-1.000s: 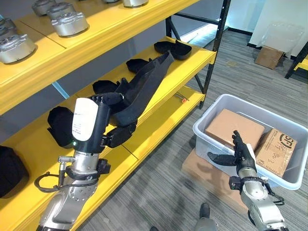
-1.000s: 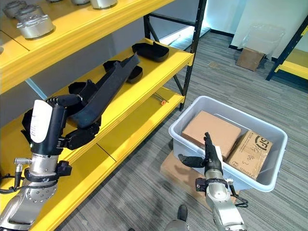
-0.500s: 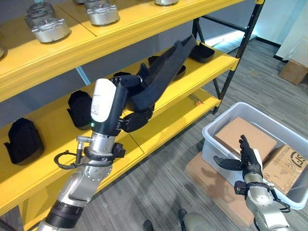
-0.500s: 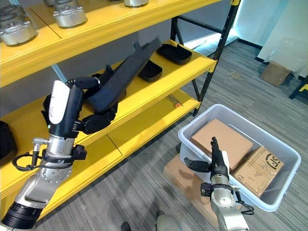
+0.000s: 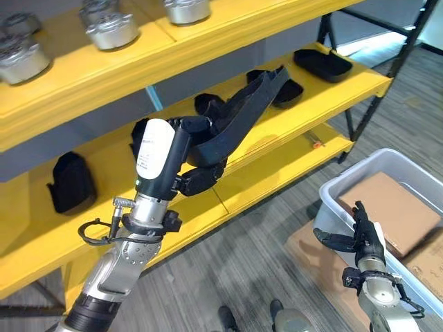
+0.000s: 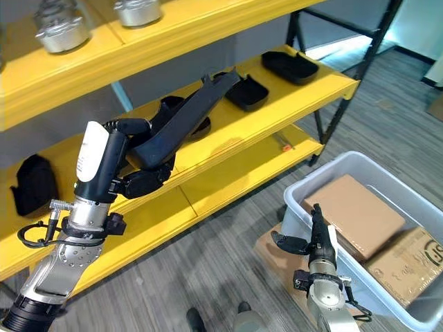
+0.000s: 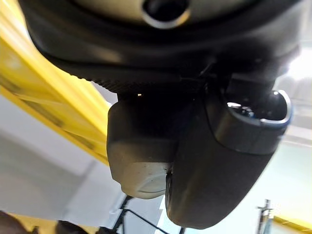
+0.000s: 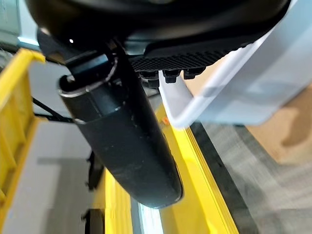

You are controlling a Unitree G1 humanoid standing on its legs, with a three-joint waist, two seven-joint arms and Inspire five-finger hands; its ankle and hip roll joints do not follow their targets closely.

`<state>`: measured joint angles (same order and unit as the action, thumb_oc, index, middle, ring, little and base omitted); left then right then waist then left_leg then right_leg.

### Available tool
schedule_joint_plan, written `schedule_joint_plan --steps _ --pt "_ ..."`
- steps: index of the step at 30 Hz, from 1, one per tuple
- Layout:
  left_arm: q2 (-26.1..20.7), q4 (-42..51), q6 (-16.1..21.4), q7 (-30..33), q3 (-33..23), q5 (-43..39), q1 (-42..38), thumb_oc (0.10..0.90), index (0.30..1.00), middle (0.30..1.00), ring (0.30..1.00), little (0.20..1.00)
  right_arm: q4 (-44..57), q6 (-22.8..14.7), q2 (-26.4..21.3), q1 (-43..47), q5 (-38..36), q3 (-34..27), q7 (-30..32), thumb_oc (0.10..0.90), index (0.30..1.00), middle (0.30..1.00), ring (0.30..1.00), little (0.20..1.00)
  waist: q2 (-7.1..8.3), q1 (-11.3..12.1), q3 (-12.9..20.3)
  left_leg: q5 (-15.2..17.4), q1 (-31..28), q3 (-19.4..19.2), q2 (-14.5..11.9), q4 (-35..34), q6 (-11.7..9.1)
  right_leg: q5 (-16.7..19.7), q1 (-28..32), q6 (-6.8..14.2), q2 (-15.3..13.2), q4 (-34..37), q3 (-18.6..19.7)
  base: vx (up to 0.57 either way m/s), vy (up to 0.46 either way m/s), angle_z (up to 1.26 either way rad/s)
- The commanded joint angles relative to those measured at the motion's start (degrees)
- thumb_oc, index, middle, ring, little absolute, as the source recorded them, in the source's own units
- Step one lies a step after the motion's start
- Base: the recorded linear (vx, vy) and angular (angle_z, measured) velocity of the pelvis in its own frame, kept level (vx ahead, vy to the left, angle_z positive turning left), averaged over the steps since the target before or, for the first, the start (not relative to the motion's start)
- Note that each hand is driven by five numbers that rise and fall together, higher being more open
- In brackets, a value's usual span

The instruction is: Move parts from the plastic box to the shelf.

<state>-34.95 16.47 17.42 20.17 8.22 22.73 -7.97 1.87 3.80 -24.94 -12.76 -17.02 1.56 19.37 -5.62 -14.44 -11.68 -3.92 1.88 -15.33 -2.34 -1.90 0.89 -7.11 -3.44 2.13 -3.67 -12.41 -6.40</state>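
Note:
My left hand is shut on a long black part, which slants up and away over the middle yellow shelf. The part's far tip reaches a black tray-shaped part at the back of the shelf. Up close, the left wrist view shows this hand's thumb. My right hand hovers open with straight fingers at the near left corner of the grey plastic box. It holds nothing, and its thumb shows beside the box's rim.
Brown cardboard boxes fill the plastic box, which rests on flat cardboard on the floor. More black parts lie along the middle shelf. Round metal parts stand on the upper shelf. A lower yellow shelf runs beneath.
The camera has swung, shifting the whole scene. My left hand has moved the long black part a little sideways over the shelf. The right hand stays open by the box.

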Motion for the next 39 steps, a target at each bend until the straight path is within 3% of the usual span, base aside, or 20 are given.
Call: schedule_joint_plan --steps 1,2,3,4,5,6,8,11,15,19,22,29,39 --pt "-1.2 5.1 0.5 8.3 -4.3 -0.2 -8.5 0.400 0.300 0.300 0.300 0.300 5.2 -7.8 -2.3 4.2 -0.5 -2.5 1.2 0.900 1.000 1.000 1.000 1.000 3.60 -2.7 1.5 6.4 -2.0 0.3 -4.3 7.3 -1.4 -3.1 -1.2 0.8 3.8 -5.9 5.0 -0.01 0.250 -0.08" --pt "-1.4 4.8 0.0 9.6 -4.2 0.1 -8.8 0.400 0.300 0.300 0.300 0.300 5.0 -8.2 -2.6 4.2 -0.7 -2.6 0.9 0.900 1.000 1.000 1.000 1.000 3.90 -2.7 1.4 5.7 -1.7 1.3 -5.7 7.6 -1.9 -3.2 -1.7 0.6 3.3 -6.8 5.2 0.04 0.434 -0.23" --pt "-1.7 4.2 -1.2 11.6 -4.2 0.3 -8.9 0.400 0.300 0.300 0.300 0.300 4.2 -9.1 -3.9 4.9 -0.9 -2.5 0.0 0.900 1.000 1.000 1.000 1.000 4.22 -2.8 1.3 0.7 -2.2 4.7 -11.5 7.8 -4.0 -4.7 -2.8 0.1 1.5 -9.5 6.0 0.05 0.471 -0.23" --pt "-1.6 4.0 -1.3 12.0 -4.2 0.4 -8.9 0.400 0.300 0.300 0.300 0.300 4.0 -9.3 -4.3 5.3 -0.9 -2.5 0.0 0.900 1.000 1.000 1.000 1.000 4.08 -2.9 1.3 -0.8 -2.5 5.2 -13.0 7.6 -4.5 -4.9 -3.0 0.1 0.9 -9.9 6.2 0.08 0.527 -0.37" --pt "-1.5 3.7 -1.2 12.7 -4.2 0.6 -8.8 0.400 0.300 0.300 0.300 0.300 3.6 -9.6 -4.8 5.6 -1.2 -2.7 0.1 0.900 1.000 1.000 1.000 1.000 3.77 -3.3 1.3 -2.9 -3.0 5.3 -14.9 7.0 -5.3 -5.3 -3.3 0.2 0.1 -10.6 6.4 0.13 0.661 -0.32" --pt "-1.2 2.8 -1.9 13.6 -3.7 0.6 -9.2 0.400 0.300 0.300 0.300 0.300 3.3 -9.8 -5.9 5.9 -1.3 -3.9 -0.4 0.900 1.000 1.000 1.000 1.000 2.14 -5.1 1.3 -4.2 -5.3 2.5 -17.3 4.3 -6.6 -6.2 -4.5 0.8 -2.0 -12.8 5.7 0.12 0.600 -0.26" --pt "-0.7 2.6 -1.9 13.7 -3.7 0.8 -9.3 0.400 0.300 0.300 0.300 0.300 3.1 -9.6 -6.0 5.9 -1.1 -4.5 -0.3 0.900 1.000 1.000 1.000 1.000 1.65 -5.4 1.3 -5.0 -5.4 1.9 -17.5 3.8 -7.2 -6.3 -4.6 1.0 -2.7 -13.1 6.0 0.09 0.445 0.16" --pt "-0.6 2.2 -2.9 13.9 -3.4 1.2 -10.0 0.400 0.300 0.300 0.300 0.300 1.7 -10.2 -5.4 6.1 -0.2 -5.5 0.4 0.900 1.000 1.000 1.000 1.000 0.37 -5.6 1.2 -4.0 -4.7 0.9 -16.0 4.1 -7.3 -6.0 -4.2 1.9 -4.3 -12.7 6.0 0.15 0.414 0.58" --pt "-0.8 3.0 -4.9 13.3 -4.1 1.1 -10.6 0.400 0.300 0.300 0.300 0.300 0.9 -10.1 -3.9 6.1 5.0 -7.1 0.3 0.900 1.000 1.000 1.000 1.000 -0.38 -5.0 2.2 0.5 -4.5 0.2 -11.6 4.3 -6.6 -2.5 -1.6 4.7 -6.6 -6.9 5.5 0.16 0.251 0.52" --pt "-1.4 3.1 -6.0 13.3 -5.0 2.0 -10.7 0.400 0.300 0.300 0.300 0.300 2.1 -8.2 -3.0 6.4 5.8 -6.0 -0.5 0.900 1.000 1.000 1.000 1.000 -0.25 -4.1 3.0 3.4 -5.6 -0.6 -8.8 3.2 -5.7 0.1 0.2 6.6 -8.2 -2.8 4.6 0.15 0.137 0.27" --pt "-2.3 3.5 -6.3 13.9 -6.0 4.1 -10.2 0.400 0.300 0.300 0.300 0.300 2.8 -7.1 -1.7 6.2 6.2 -5.4 -1.4 0.900 1.000 1.000 1.000 1.000 0.85 -3.2 3.8 4.2 -6.3 -1.3 -7.5 2.4 -5.2 2.5 1.6 7.9 -9.3 0.8 3.6 0.12 0.043 0.15" --pt "-3.2 4.7 -4.9 16.2 -8.3 7.0 -6.9 0.400 0.300 0.300 0.300 0.300 3.7 -5.2 -0.7 6.4 5.2 -4.7 -2.0 0.900 1.000 1.000 1.000 1.000 2.81 -0.8 4.7 4.7 -7.0 -1.9 -6.8 1.2 -4.9 5.9 3.5 9.3 -10.7 5.9 1.1 0.04 -0.051 -0.01" --pt "-2.2 5.5 -3.8 16.7 -12.1 7.3 0.0 0.400 0.300 0.300 0.300 0.300 4.8 -2.8 -2.2 5.9 3.9 -3.7 -5.3 0.900 1.000 1.000 1.000 1.000 3.97 1.9 4.7 4.1 -6.9 -0.5 -7.9 0.5 -5.9 5.6 5.2 9.2 -10.5 7.8 -0.8 0.01 -0.032 0.06"
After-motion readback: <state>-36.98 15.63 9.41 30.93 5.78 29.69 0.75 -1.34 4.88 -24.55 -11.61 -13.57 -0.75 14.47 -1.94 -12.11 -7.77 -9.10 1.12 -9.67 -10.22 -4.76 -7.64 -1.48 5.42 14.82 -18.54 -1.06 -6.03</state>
